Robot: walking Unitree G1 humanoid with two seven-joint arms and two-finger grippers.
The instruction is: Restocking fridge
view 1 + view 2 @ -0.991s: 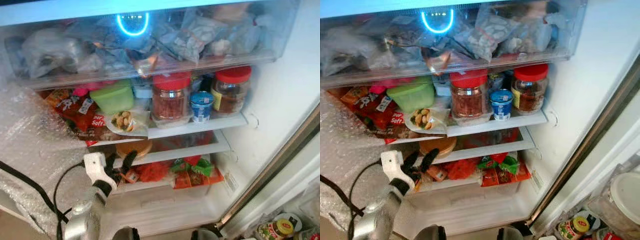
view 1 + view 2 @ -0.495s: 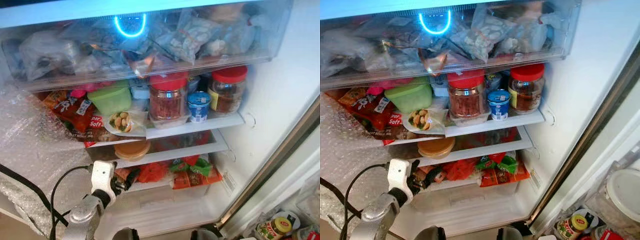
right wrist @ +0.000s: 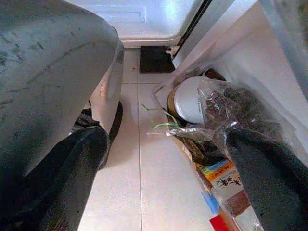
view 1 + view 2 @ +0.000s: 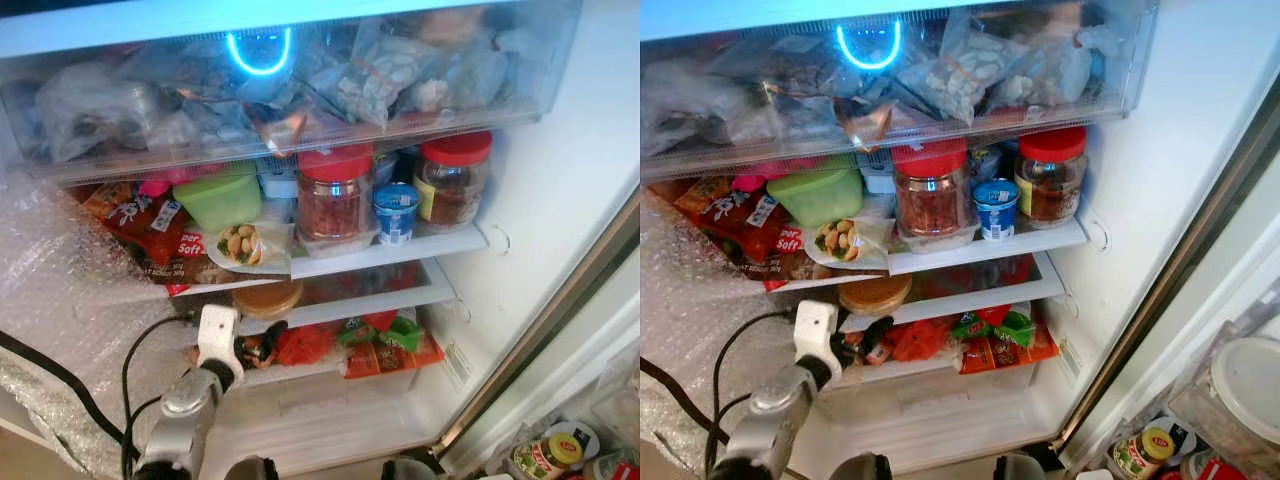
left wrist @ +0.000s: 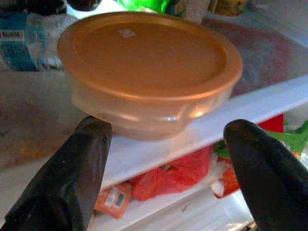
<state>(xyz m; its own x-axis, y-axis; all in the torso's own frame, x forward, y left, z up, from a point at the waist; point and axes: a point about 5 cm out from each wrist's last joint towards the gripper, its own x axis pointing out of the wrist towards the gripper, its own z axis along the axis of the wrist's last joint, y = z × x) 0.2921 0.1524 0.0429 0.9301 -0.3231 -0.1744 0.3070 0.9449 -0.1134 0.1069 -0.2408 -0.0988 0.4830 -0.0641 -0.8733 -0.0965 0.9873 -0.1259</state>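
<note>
— Fridge (image 4: 560, 200) open, lit, heavily stocked. Top drawer (image 4: 300, 90) packed with plastic bags. Shelf below: green tub (image 4: 225, 195), two red-lidded jars (image 4: 335, 195) and (image 4: 455, 180), small blue-and-white cup (image 4: 397, 212) between the jars, red snack packets (image 4: 150, 225) at the left end, bag of nuts (image 4: 245, 243) at the shelf edge.

— Task item?

— Round container with orange lid (image 5: 149, 67), upright on the glass shelf (image 4: 400, 285) one level down, near that shelf's left end. Red and green packets (image 4: 385, 345) in the compartment beneath.

— Left hand?

— Left hand (image 5: 166, 159) raised just in front of the container, slightly below shelf level. Fingers (image 5: 67, 178) spread wide, one on either side of the container in the left wrist view, gripping nothing. Contact with the container: cannot tell, though a gap appears between fingertips and its wall.

— Right hand?

— Right hand (image 3: 163, 178) hanging low beside the body, over pale floor tiles (image 3: 154, 183). Fingers apart, empty. White-lidded jar (image 3: 190, 98) and bagged goods (image 3: 240, 115) in the fridge door's shelf bin.

— Other items?

— Bubble wrap (image 4: 60, 300) covering the left inner side. Black cable (image 4: 60, 375) trailing from the left arm.
</note>
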